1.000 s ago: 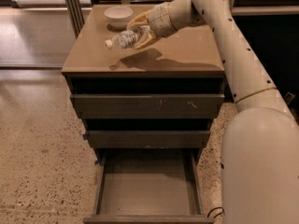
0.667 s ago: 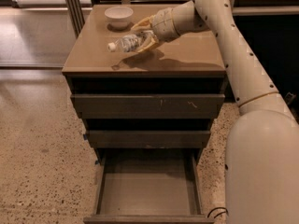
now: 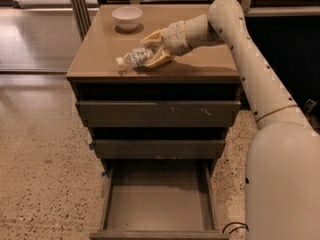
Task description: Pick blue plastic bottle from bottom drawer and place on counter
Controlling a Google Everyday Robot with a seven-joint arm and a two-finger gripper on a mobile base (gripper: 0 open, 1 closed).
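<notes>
Upper centre of frame: gripper [image 3: 149, 51], reaching in from the right on the end of the pale arm [image 3: 240, 44], closed around the base end of the blue plastic bottle [image 3: 134, 59], with one yellowish finger above and one below. Held on its side, white cap pointing toward the left edge of the frame, label and clear body free of the fingers. Grasped at the base rather than the middle, probably to leave the long body clear for laying down flat.

Positioned low over, or already resting on, the front part of the counter [image 3: 100, 44]. Cannot tell contact for certain; judging by the shadow directly beneath, little or no gap. Kept well apart from the white bowl [image 3: 127, 18] at the upper left of the slab, likely to avoid knocking it.

Lower centre: bottom drawer [image 3: 157, 204] pulled fully out, flat floor showing no contents, consistent with the bottle already lifted out. Above it: two shallower drawers [image 3: 157, 113], both pushed in.

Judged stage: placing, near completion; not yet done, release and withdrawal.

Risk on release: rolling toward the front edge, given a round body lying close to it. Calls for a slow opening only once the bottle is fully settled.
</notes>
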